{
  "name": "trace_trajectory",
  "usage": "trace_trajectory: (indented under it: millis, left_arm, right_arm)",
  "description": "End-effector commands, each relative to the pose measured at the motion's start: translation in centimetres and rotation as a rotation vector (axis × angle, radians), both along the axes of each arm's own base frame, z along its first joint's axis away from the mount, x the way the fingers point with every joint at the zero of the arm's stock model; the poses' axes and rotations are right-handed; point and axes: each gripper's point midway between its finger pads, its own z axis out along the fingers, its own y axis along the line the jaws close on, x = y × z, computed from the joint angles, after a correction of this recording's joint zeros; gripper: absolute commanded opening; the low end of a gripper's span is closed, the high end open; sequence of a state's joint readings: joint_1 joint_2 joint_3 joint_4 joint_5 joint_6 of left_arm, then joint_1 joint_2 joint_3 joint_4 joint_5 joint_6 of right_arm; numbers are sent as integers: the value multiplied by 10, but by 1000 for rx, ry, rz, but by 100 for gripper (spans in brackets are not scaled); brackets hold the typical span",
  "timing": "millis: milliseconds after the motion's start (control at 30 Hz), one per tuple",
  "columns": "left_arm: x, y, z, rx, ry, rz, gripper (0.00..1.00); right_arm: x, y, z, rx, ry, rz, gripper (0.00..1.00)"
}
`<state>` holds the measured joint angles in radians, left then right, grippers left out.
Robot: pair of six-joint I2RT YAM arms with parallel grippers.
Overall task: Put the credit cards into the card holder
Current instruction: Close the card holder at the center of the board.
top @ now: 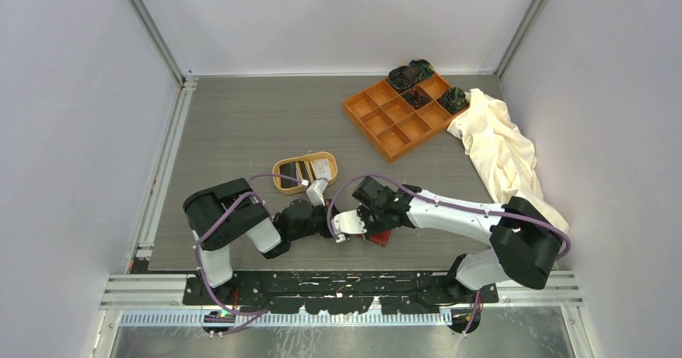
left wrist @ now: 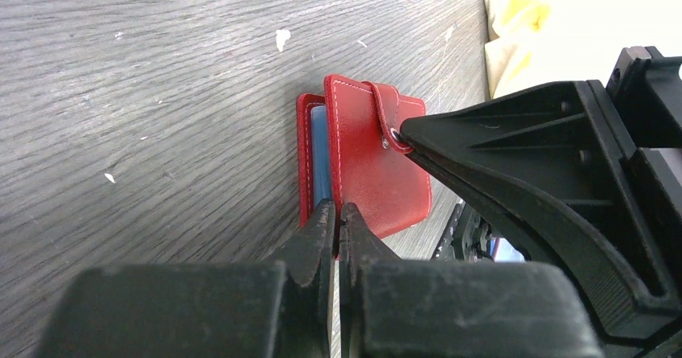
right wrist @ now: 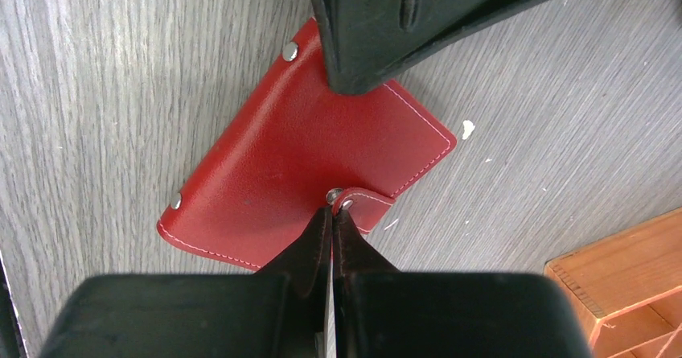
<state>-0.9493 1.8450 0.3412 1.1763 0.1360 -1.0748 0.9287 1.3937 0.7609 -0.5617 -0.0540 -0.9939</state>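
The red card holder (left wrist: 378,173) lies near the table's front edge, folded, with a strip of blue lining showing at its open edge. My left gripper (left wrist: 338,211) is shut on one edge of its cover. My right gripper (right wrist: 332,211) is shut on the snap tab (right wrist: 366,201) at the adjacent edge. From above, both grippers (top: 331,223) (top: 363,231) meet over the card holder (top: 381,237), which is mostly hidden beneath them. The credit cards, one black (top: 293,171) and one white-grey (top: 322,167), lie in the oval tan dish (top: 306,185) just behind the grippers.
An orange twelve-compartment tray (top: 400,113) with dark items in its far cells stands at the back right. A crumpled cream cloth (top: 503,153) runs along the right side. The tray's corner (right wrist: 635,285) shows close to the right gripper.
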Motion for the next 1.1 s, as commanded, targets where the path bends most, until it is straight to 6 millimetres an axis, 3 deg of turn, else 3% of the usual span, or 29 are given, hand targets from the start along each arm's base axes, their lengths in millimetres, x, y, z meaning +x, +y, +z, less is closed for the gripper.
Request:
trace_trajectory:
  millis: [0, 500, 1067]
  left_arm:
    - [2, -6, 11, -29, -19, -3, 0]
    - [2, -7, 15, -39, -17, -5, 0]
    - [0, -8, 19, -52, -18, -11, 0]
  right_arm:
    - [-16, -2, -4, -37, 27, 83, 1]
    - [-27, -4, -9, -94, 43, 126, 1]
    - [-53, -20, -26, -296, 57, 253, 1]
